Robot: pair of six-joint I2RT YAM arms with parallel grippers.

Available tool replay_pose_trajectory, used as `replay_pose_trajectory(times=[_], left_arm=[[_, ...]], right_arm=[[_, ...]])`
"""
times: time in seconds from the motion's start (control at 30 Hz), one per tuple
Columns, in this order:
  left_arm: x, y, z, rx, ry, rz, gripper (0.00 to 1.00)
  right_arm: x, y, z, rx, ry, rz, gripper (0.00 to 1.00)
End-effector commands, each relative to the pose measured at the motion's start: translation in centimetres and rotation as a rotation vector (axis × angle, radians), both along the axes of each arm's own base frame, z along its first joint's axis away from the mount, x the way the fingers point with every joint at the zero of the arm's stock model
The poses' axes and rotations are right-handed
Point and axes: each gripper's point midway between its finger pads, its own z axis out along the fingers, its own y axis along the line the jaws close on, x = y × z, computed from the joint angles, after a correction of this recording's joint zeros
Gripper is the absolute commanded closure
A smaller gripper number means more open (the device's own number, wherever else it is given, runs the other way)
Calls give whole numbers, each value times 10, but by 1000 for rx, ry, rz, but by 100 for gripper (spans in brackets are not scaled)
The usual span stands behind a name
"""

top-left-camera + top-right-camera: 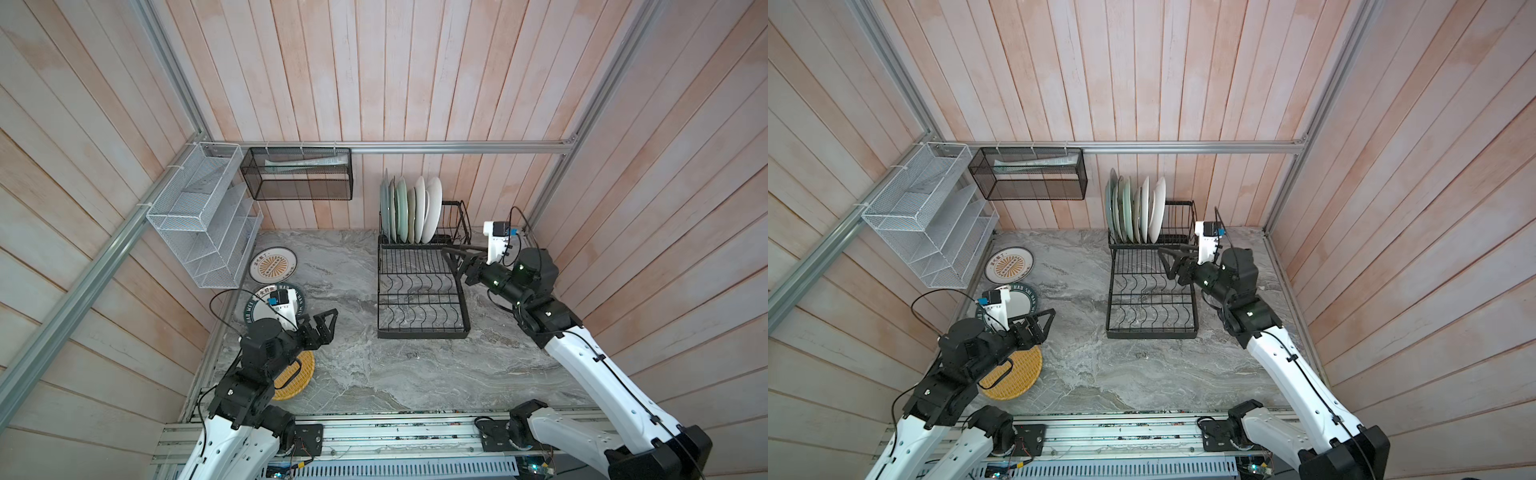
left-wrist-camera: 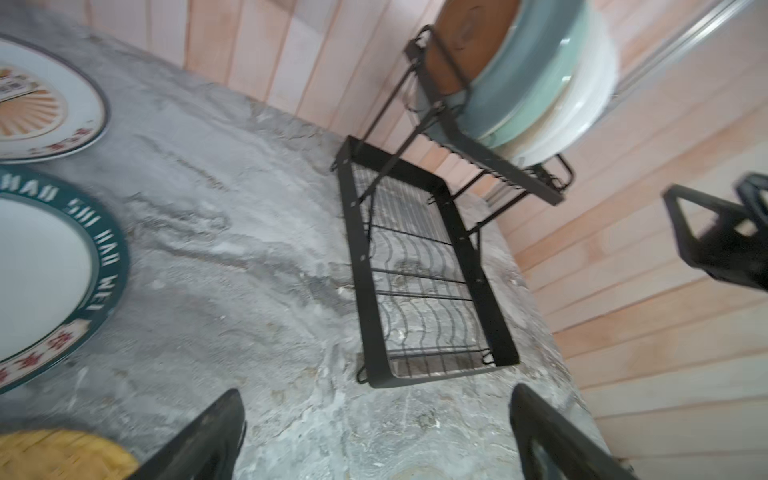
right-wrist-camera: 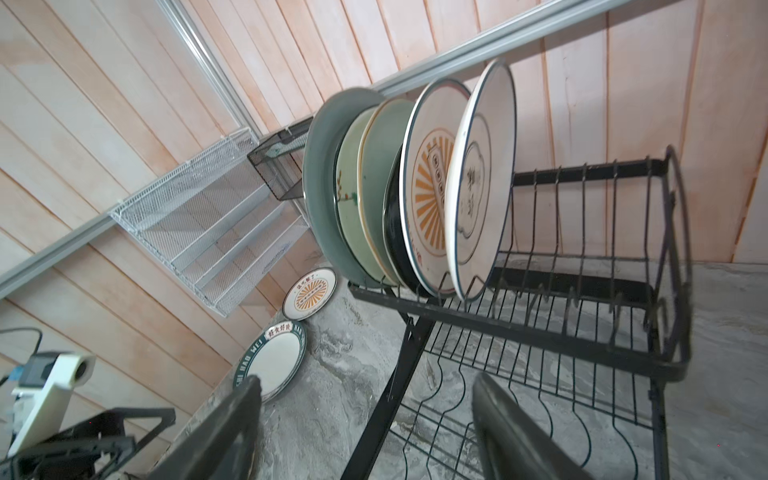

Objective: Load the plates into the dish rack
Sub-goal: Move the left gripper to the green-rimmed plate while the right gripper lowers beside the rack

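Grey marbled stone counter (image 1: 374, 365) lies between pink plank walls (image 1: 415, 83); left gripper (image 1: 328, 326) and right gripper (image 1: 451, 262) jaws stand released, empty.

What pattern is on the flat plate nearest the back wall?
The plate is white with an orange sunburst and dark rim; clearest in the right wrist view.
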Motion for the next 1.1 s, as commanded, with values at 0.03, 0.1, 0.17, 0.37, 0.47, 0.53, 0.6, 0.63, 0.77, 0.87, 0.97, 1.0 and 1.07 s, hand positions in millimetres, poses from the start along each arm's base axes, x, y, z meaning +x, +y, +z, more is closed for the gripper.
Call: replay_pose_trajectory(times=[0.03,0.1,0.17,0.37,0.47,0.53,0.6,0.63,0.77,0.87,0.97,1.0,1.07], left_arm=[[15,38,-25,63,143,194,0],[23,52,-28,49,159,226,0],[31,71,-33,22,177,259,0],[54,122,-62,-39,251,352,2],[58,141,-83,-97,301,405,6],[58,155,-93,-109,314,472,7],[57,174,-98,-102,315,551,7],[55,183,-101,-105,318,591,7],[51,211,-114,-148,318,692,8],[53,221,-124,-200,306,717,8],[57,228,-133,-224,308,736,8],[58,231,-136,-223,311,750,8],[59,237,-142,-224,320,768,9]], right_arm=[[-15,19,-26,-25,-53,41,20],[-25,31,-42,-46,-58,63,20],[-36,42,-61,-62,-68,89,20],[-62,80,-97,-127,-118,178,20],[-69,94,-105,-160,-152,229,19],[-72,98,-113,-150,-169,240,17],[-70,103,-126,-157,-164,254,17],[-69,106,-132,-171,-157,265,17],[-67,116,-152,-201,-129,301,17],[-73,121,-150,-178,-136,344,15],[-75,123,-151,-169,-137,355,14],[-75,123,-153,-173,-133,357,14],[-74,125,-156,-178,-127,364,13]])
